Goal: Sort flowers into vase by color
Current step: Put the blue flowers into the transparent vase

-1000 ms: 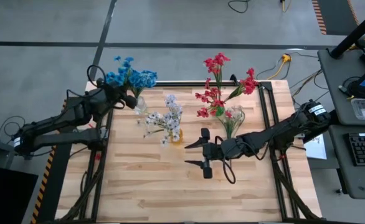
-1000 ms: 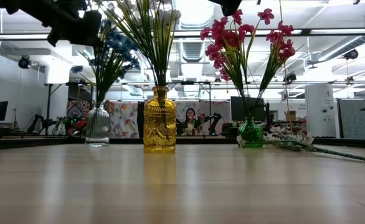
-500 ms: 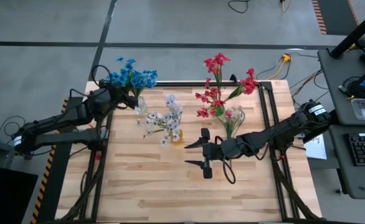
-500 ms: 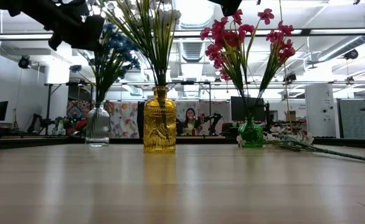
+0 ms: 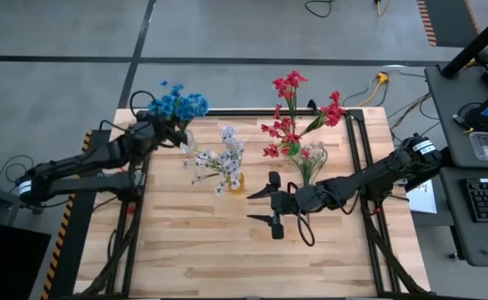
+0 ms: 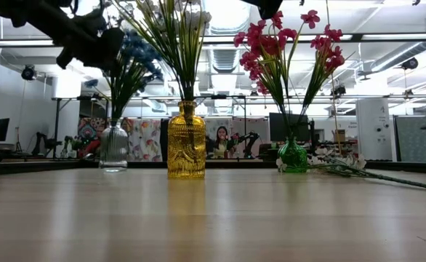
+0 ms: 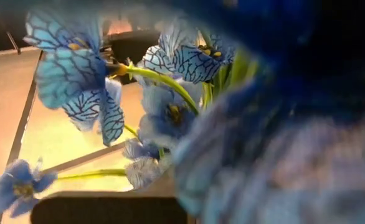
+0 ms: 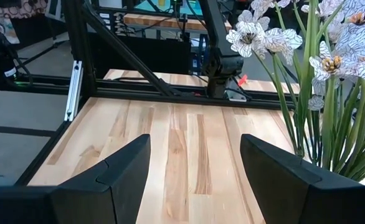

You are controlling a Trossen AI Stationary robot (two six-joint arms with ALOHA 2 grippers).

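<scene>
Blue flowers (image 5: 176, 104) stand bunched in a clear vase (image 6: 114, 148) at the far left of the yellow vase (image 6: 187, 142), which holds the white flowers (image 5: 220, 160) at mid-table; red flowers (image 5: 292, 112) rise from a green vase (image 6: 294, 156) to its right, and one more white-blossomed sprig (image 6: 358, 170) lies flat on the wooden table (image 5: 211, 250) beside that green vase. The left gripper (image 5: 162, 132), jaws pressed together, sits among the blue stems just left of the yellow vase, though what it pinches, if anything, cannot be made out. The right gripper (image 5: 274, 205) hovers in front of the yellow vase with jaws spread and nothing between them. The count: three vases, three bunches, one loose sprig. The risk from here, as it appears, is the left arm dragging blue stems out or tipping the light clear vase as it pulls away, and the right gripper brushing the white bunch when it goes for the stray sprig
</scene>
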